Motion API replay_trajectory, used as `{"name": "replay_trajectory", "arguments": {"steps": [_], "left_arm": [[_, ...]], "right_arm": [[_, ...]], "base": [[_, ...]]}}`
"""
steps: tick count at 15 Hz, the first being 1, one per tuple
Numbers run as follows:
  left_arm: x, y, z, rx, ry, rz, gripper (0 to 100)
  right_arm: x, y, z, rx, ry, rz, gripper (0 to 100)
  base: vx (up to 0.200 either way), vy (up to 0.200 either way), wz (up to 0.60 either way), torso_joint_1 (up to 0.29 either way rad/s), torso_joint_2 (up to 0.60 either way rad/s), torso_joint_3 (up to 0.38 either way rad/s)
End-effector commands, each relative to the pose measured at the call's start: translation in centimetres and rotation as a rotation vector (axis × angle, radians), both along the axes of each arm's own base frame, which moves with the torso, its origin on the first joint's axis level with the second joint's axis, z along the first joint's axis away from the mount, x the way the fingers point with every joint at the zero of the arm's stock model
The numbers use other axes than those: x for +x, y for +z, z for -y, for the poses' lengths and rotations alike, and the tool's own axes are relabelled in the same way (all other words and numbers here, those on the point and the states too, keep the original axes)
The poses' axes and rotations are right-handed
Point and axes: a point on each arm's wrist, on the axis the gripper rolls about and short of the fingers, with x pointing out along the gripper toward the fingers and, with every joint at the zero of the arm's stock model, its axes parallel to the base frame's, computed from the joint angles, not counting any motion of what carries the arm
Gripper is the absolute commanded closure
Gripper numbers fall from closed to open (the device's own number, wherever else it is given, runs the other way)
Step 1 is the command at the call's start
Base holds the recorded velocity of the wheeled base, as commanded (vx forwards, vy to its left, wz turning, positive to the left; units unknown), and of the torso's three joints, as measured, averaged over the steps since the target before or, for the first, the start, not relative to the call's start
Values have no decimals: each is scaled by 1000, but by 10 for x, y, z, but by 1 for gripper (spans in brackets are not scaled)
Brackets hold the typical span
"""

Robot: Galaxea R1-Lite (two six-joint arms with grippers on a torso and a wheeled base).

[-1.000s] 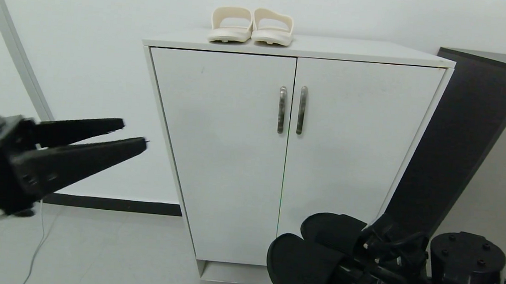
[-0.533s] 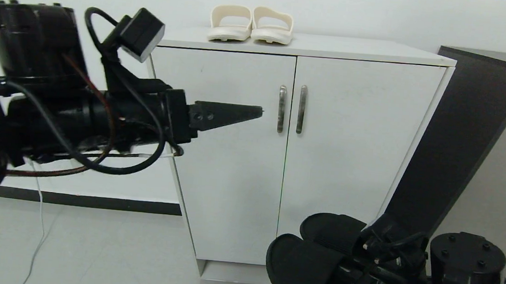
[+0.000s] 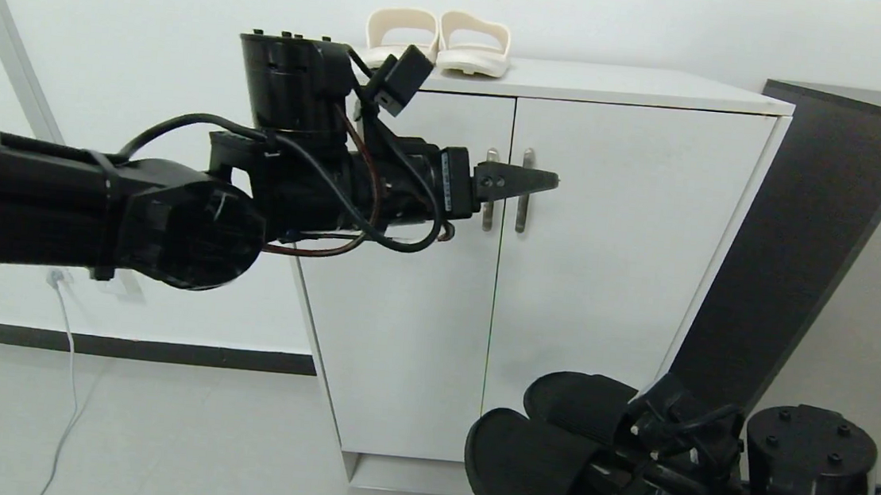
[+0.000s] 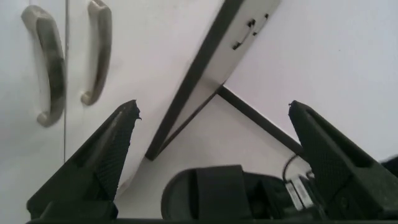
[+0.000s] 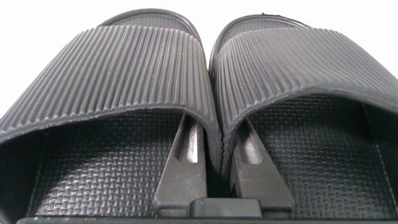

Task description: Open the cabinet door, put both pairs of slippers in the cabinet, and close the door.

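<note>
- Cabinet point(image 3: 622, 88): a white unit is seen against the wall, with its left door point(image 3: 395, 315) and right door point(image 3: 615, 255) both shut and the two metal handles point(image 3: 523, 207) set upright, side by side, at the centre seam.
- Cream slippers point(image 3: 439, 40): the pair is placed side by side on the cabinet top, towards the back and above the left door.
- Left gripper point(image 3: 550, 182): it is held level in front of the handles, at the height of their upper halves. In the left wrist view the left gripper point(image 4: 212, 106) is seen with its jaws spread wide and nothing between them. The handles point(image 4: 50, 74) are seen beyond one finger rather than inside the gap, and contact with them cannot be made out.
- Right gripper point(image 5: 217, 134): it is closed on the black slippers point(image 5: 143, 68), with one finger point(image 5: 186, 168) slid under each strap and the two inner walls pinched between them.
- Black slippers point(image 3: 551, 441): the pair is held low, in front of the foot of the right door, with the toes turned towards the cabinet.
- Dark cabinet point(image 3: 809, 232): it is seen just beside the white unit, on its right.
</note>
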Motion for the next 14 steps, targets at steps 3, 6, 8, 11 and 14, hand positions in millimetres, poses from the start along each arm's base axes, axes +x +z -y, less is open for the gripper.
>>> {"name": "replay_trajectory", "arguments": {"steps": [3, 6, 8, 11, 14], "left_arm": [[33, -13, 18, 26, 42, -50, 0], [48, -16, 26, 27, 103, -48, 0], [48, -15, 32, 30, 130, -49, 0], [49, -6, 35, 20, 142, -34, 0], [55, -7, 37, 19, 180, -32, 0]], "right_arm": [[0, -1, -1, -5, 3, -4, 100], [0, -1, -1, -5, 4, -4, 100], [0, -3, -1, -9, 4, -9, 100], [1, -3, -2, -9, 4, -9, 100], [1, -3, -2, -9, 4, -11, 100]], "base": [[0, 0, 0, 0, 0, 0], [0, 0, 0, 0, 0, 0], [0, 0, 0, 0, 0, 0], [0, 0, 0, 0, 0, 0], [0, 0, 0, 0, 0, 0]]}}
